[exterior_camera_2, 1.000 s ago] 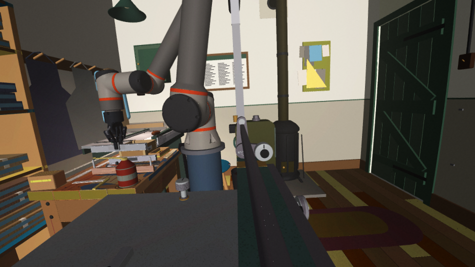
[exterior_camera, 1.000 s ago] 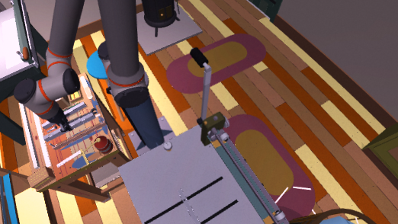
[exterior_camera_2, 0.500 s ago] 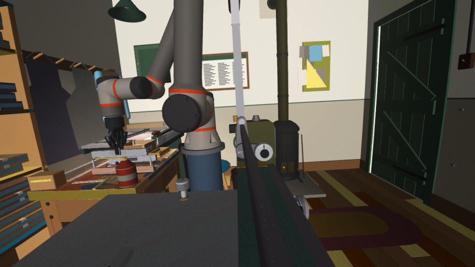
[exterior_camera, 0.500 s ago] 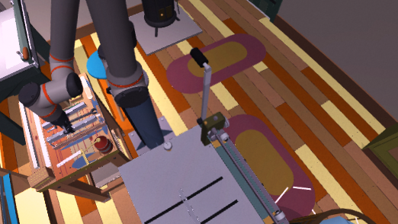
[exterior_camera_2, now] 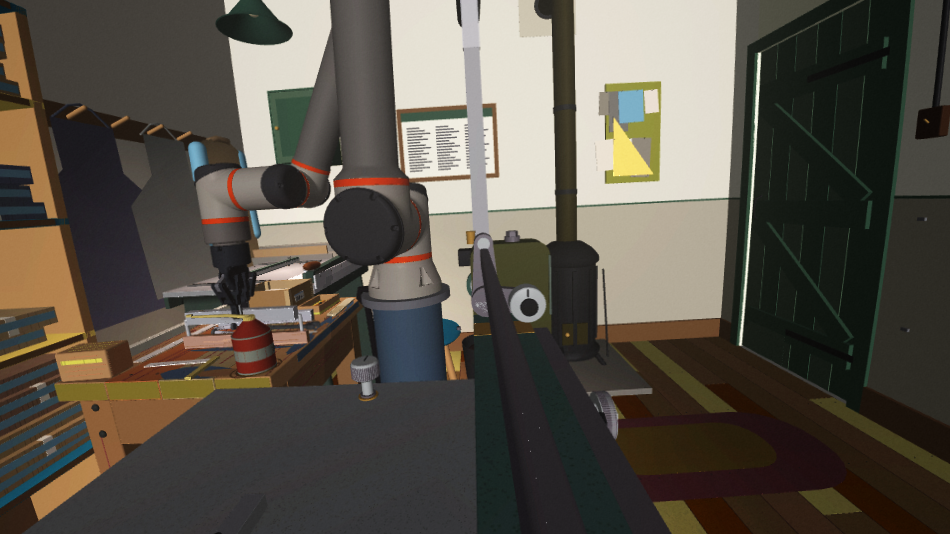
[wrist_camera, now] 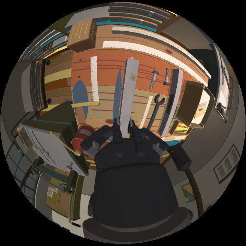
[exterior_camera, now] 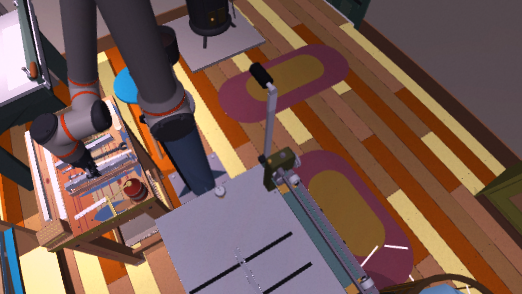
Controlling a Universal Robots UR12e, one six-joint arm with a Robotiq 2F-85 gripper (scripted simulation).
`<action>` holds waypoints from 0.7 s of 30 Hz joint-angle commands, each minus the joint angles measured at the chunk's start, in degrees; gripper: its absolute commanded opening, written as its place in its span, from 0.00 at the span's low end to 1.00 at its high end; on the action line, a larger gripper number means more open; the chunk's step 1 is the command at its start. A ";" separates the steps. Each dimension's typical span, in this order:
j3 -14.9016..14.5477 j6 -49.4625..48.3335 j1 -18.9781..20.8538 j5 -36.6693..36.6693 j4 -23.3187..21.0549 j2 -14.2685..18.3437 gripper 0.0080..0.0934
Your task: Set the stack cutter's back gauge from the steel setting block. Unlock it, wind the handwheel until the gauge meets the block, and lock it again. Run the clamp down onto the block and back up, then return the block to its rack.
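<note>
I hold the long steel setting block [wrist_camera: 128, 91] by its near end in my closed gripper [wrist_camera: 124, 132], lifted over the wooden workbench [exterior_camera: 95, 185] left of the cutter. From the bench side my gripper [exterior_camera_2: 232, 292] hangs above the red can [exterior_camera_2: 253, 345]. The cutter's grey table [exterior_camera: 245, 240] lies to the right, with its lock knob [exterior_camera_2: 364, 372] at the table's back edge. The clamp lever [exterior_camera: 269, 115] stands upright with its black grip [exterior_camera: 260, 74] on top, and the handwheel [exterior_camera_2: 604, 408] sits low on the cutter's right side.
The bench top carries rulers [wrist_camera: 94, 78], a spanner [wrist_camera: 156, 107], bolts [wrist_camera: 153, 79], a steel bar [wrist_camera: 172, 101] and small boxes [wrist_camera: 195, 105]. Shelving [exterior_camera_2: 33, 266] stands at the left. A black stove [exterior_camera_2: 571, 292] stands behind the cutter, and the arm's blue pedestal [exterior_camera_2: 408, 339] rises between bench and cutter.
</note>
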 commanded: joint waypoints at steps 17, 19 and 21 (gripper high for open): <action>0.46 0.00 0.00 0.00 -4.36 3.56 0.00; 0.50 0.00 0.00 0.00 -4.65 3.81 0.00; 0.53 0.00 0.00 0.00 -4.89 4.02 0.00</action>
